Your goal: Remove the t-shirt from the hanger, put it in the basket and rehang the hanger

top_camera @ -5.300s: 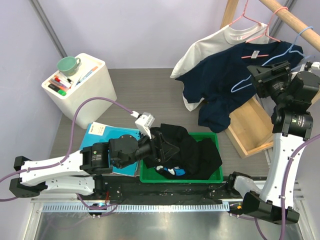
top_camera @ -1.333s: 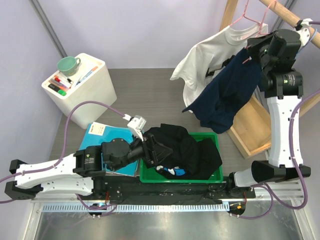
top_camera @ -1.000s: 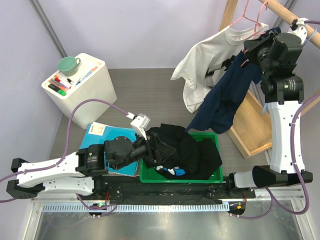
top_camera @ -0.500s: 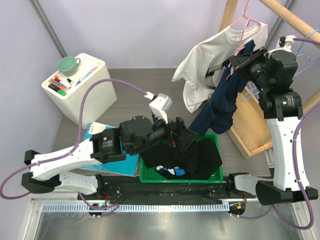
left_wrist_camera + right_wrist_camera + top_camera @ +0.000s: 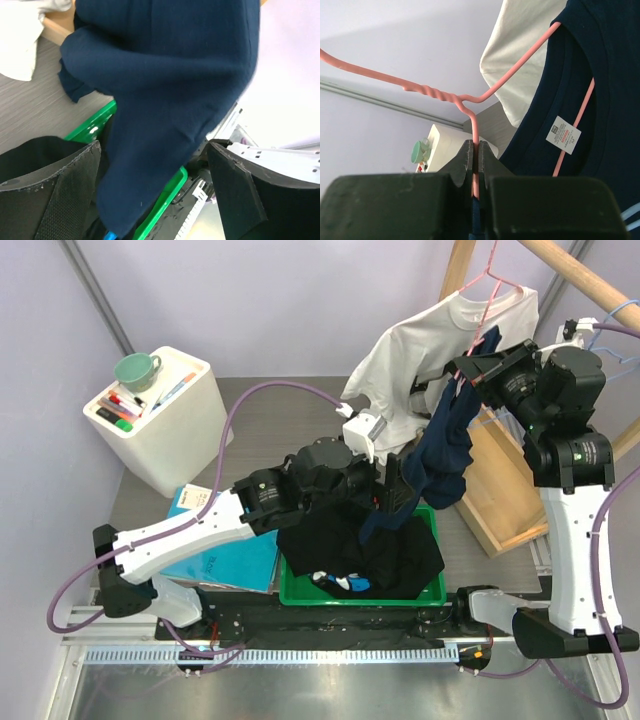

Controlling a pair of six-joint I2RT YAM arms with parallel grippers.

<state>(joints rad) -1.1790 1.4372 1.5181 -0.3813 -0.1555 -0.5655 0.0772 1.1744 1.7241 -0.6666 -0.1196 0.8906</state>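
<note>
The right gripper [image 5: 474, 162] is pinched tight on the pink hanger [image 5: 436, 92], its two fingers clamped on the wire stem just below the twisted neck. Holding there, and not on the cloth, appears meant to keep the hanger raised and steady in mid-air, off the wooden rail [image 5: 578, 274], so that the garment hangs free for the other arm to pull. The navy t-shirt [image 5: 602, 75] is on that hanger, with one pink arm running through the collar past the size label [image 5: 563, 134], and it droops down and away from the right gripper. A white t-shirt [image 5: 517, 35] hangs behind it.

The left gripper [image 5: 150, 192] is spread wide, its fingers [image 5: 67, 197] well apart, and the shirt's lower hem hangs between them. This looks like a set-up for closing on the fabric and dragging it downward off the hanger. The wrist view does not show whether either pad touches the cloth yet.

From above, the shirt stretches from the raised right gripper [image 5: 470, 368] down to the left gripper [image 5: 385, 498], its bottom edge over the green bin [image 5: 436, 540] of black clothes [image 5: 325, 540].
</note>
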